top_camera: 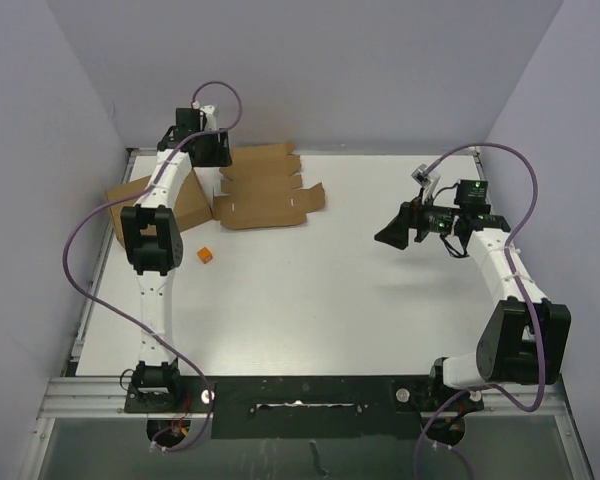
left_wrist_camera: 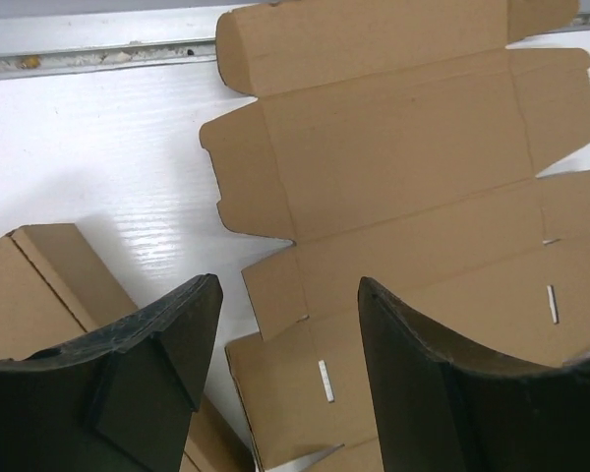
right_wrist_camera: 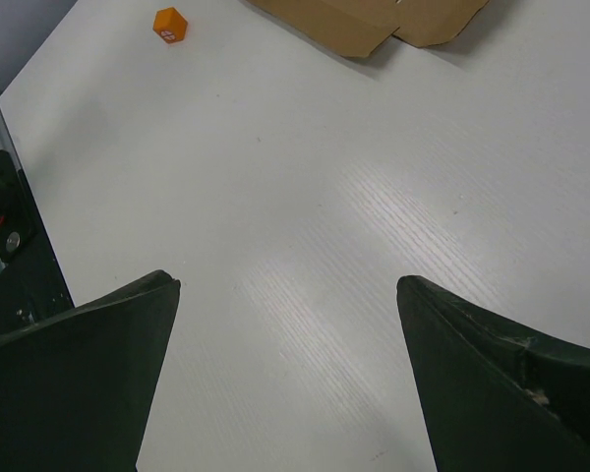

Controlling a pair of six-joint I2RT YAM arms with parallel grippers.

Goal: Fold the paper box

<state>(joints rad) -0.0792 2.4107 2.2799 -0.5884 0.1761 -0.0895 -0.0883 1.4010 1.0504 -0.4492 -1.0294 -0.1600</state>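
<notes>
The paper box (top_camera: 268, 190) lies unfolded and flat at the back left of the table, its flaps and slots showing. In the left wrist view it (left_wrist_camera: 403, 167) fills the upper right. My left gripper (top_camera: 216, 153) hovers over the box's left edge, open and empty; in the left wrist view the gripper (left_wrist_camera: 287, 295) has its jaws part open above a slotted flap. My right gripper (top_camera: 392, 235) is open and empty over bare table at the right, well away from the box. In the right wrist view the gripper (right_wrist_camera: 287, 285) shows only table between its fingers, with a corner of the paper box (right_wrist_camera: 374, 20) at the top.
A larger plain cardboard box (top_camera: 180, 205) sits left of the paper box, partly under my left arm, and shows in the left wrist view (left_wrist_camera: 39, 285). A tiny orange cube (top_camera: 205, 256) lies in front of it and appears in the right wrist view (right_wrist_camera: 170, 24). The table's back rail (left_wrist_camera: 79, 54) runs close behind.
</notes>
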